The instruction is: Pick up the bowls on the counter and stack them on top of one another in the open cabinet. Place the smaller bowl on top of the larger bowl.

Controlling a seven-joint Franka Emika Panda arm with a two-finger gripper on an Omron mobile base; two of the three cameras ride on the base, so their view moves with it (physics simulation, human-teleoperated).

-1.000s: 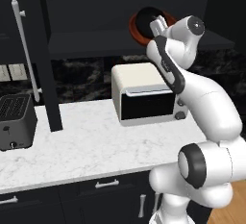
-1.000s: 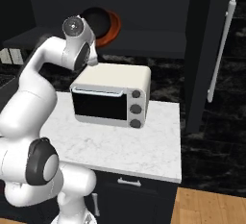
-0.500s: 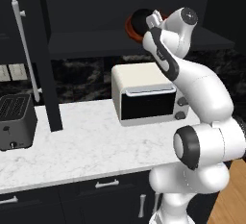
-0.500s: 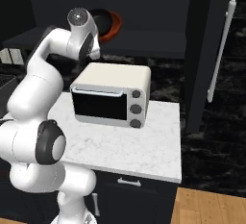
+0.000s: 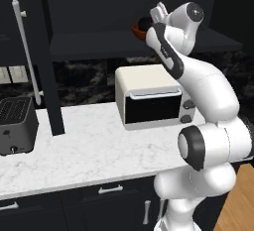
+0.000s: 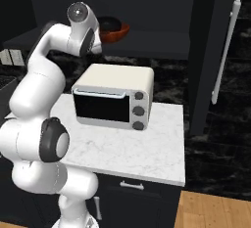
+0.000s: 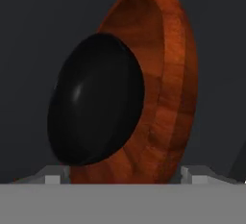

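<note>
The open cabinet (image 6: 147, 41) is the biggest thing: dark wall unit w/ flat shelf above the backsplash, door (image 5: 42, 56) swung out at left of the left base view, long silver bar handle (image 5: 27, 51) on it. In the right base view another dark door w/ bar handle (image 6: 224, 51) stands at right. Below runs the counter (image 5: 84, 150), white marble w/ faint grey veins, dark drawers w/ silver pulls under it. On it sits a white toaster oven (image 6: 112, 97), dark glass front, three knobs at its side; a dark toaster (image 5: 17, 126) stands well apart at the far left of the left base view.

The white arm reaches up to shelf level, hand near the bowls. The larger bowl (image 6: 116, 30), reddish-brown, rests on the cabinet shelf. The smaller bowl (image 7: 96, 100), glossy black, sits inside it, also seen in the right base view (image 6: 109, 24).

Gripper (image 5: 159, 13) is right by the bowls at shelf height; the tips at the bottom of the hand view stand spread wide apart w/ nothing between them, so released.
</note>
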